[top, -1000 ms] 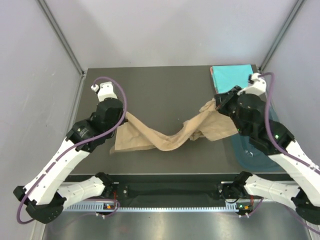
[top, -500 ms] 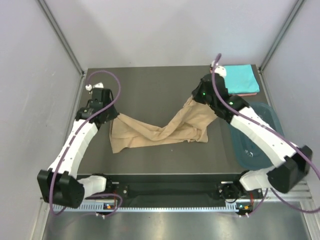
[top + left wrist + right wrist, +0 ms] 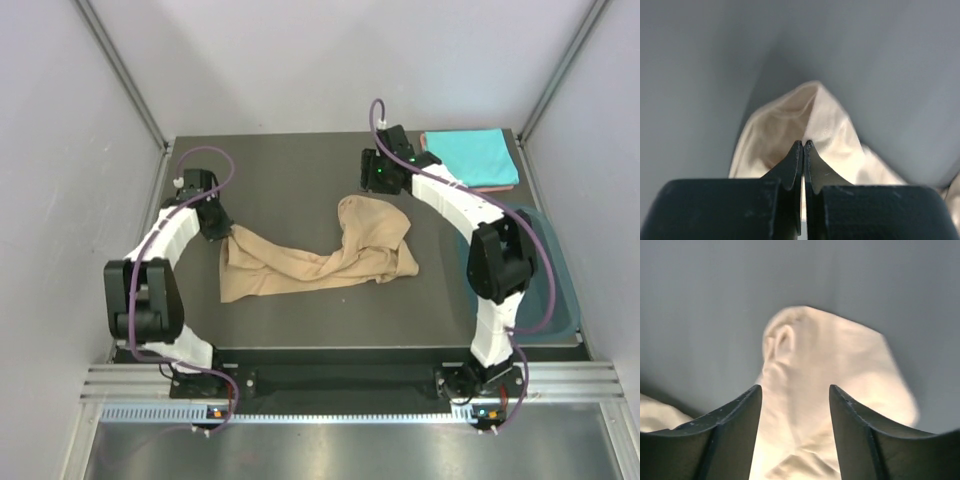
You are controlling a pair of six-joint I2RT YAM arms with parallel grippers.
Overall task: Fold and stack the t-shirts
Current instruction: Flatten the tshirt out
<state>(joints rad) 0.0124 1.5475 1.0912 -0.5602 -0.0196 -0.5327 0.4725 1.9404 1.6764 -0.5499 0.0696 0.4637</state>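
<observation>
A tan t-shirt (image 3: 320, 262) lies crumpled and stretched across the middle of the table. My left gripper (image 3: 225, 230) is shut on its left corner; in the left wrist view the fingers (image 3: 803, 144) press together with pale cloth (image 3: 805, 115) pinched at their tips. My right gripper (image 3: 370, 188) stands open just behind the shirt's bunched right end (image 3: 372, 222). In the right wrist view its jaws (image 3: 795, 390) are apart, with loose tan cloth (image 3: 815, 360) below them. A folded turquoise t-shirt (image 3: 470, 155) lies on a salmon-pink one (image 3: 497, 187) at the back right corner.
A dark teal tub (image 3: 545, 290) sits at the table's right edge, partly behind the right arm. Grey walls close in the table on the left, the back and the right.
My right gripper has opened and let go of the tan shirt, whose raised right end has dropped onto the table. Both arms have come down lower over the table.
</observation>
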